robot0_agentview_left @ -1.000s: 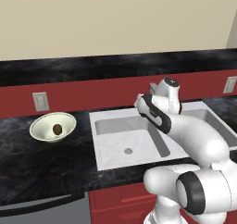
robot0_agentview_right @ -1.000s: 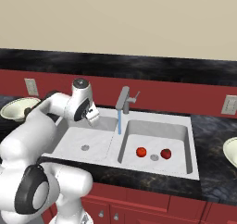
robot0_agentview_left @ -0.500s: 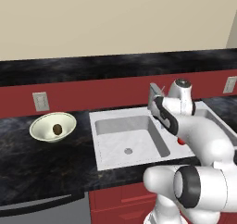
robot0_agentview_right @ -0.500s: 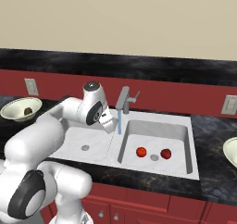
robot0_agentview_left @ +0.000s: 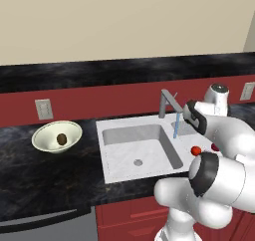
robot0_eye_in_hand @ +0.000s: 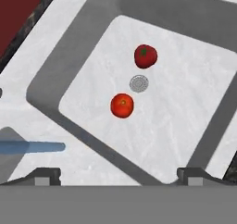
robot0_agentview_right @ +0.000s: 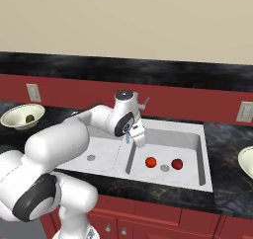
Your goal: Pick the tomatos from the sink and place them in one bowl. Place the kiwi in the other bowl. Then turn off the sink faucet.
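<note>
Two red tomatos (robot0_eye_in_hand: 122,105) (robot0_eye_in_hand: 145,56) lie on the floor of the sink's right basin, either side of the round grey drain (robot0_eye_in_hand: 139,84). They also show from the base as tomatos (robot0_agentview_right: 150,162) (robot0_agentview_right: 177,164). My gripper (robot0_eye_in_hand: 119,177) hangs open above this basin with nothing between its fingertips (robot0_eye_in_hand: 46,174); it (robot0_agentview_right: 137,135) sits just in front of the faucet (robot0_agentview_left: 167,102). Water (robot0_agentview_left: 175,125) runs from the spout. The brown kiwi (robot0_agentview_left: 61,139) rests inside the cream bowl (robot0_agentview_left: 46,135) on the left counter. The white sink (robot0_agentview_left: 103,135) has two basins.
A second pale bowl (robot0_agentview_right: 247,161) shows at the right edge on the dark counter. Wall outlets (robot0_agentview_left: 44,109) (robot0_agentview_right: 244,111) sit on the red backsplash. The arm's white links cross over the left basin (robot0_agentview_right: 94,151).
The arm has swung right, from over the left basin past the faucet to above the right basin. The gripper stayed open. Tomatos and kiwi have not moved.
</note>
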Tool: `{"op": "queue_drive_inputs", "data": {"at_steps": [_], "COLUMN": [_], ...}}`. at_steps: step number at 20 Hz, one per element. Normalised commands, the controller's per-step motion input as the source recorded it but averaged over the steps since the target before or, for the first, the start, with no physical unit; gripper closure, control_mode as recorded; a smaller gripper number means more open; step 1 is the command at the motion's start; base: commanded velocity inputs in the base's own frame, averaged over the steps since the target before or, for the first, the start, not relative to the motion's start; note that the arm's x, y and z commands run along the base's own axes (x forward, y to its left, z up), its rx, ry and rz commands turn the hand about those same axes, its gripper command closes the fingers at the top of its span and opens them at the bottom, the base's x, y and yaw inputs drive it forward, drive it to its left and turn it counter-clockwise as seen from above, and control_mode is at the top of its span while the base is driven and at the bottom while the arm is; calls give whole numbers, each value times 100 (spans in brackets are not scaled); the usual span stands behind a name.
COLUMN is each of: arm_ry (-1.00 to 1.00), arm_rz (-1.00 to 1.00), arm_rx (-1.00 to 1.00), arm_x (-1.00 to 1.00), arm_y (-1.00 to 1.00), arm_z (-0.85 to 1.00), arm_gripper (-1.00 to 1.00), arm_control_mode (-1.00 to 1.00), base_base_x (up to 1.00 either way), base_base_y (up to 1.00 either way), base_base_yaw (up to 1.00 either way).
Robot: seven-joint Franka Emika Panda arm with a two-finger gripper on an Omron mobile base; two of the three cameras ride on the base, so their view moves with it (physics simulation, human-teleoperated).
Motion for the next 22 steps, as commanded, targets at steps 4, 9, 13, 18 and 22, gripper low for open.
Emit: {"op": "queue_drive_inputs", "data": {"at_steps": [4,9,13,18,22], "arm_ry": [3,6,5,3,0], "arm_rz": [-9,-7,-2,0,1], "arm_rx": [0,0,0,0,2], "arm_x": [-1,0,-1,0,0], "arm_y": [-91,-83,-60,-31,0], "arm_z": [-4,-18,-28,-40,-31], "arm_gripper": [-100,-100,-100,-100,-100], "arm_control_mode": [-100,-100,-100,-100,-100], "base_base_x": [0,0,0,0,0], "base_base_y": [0,0,0,0,0], "base_base_yaw": [0,0,0,0,0]}}
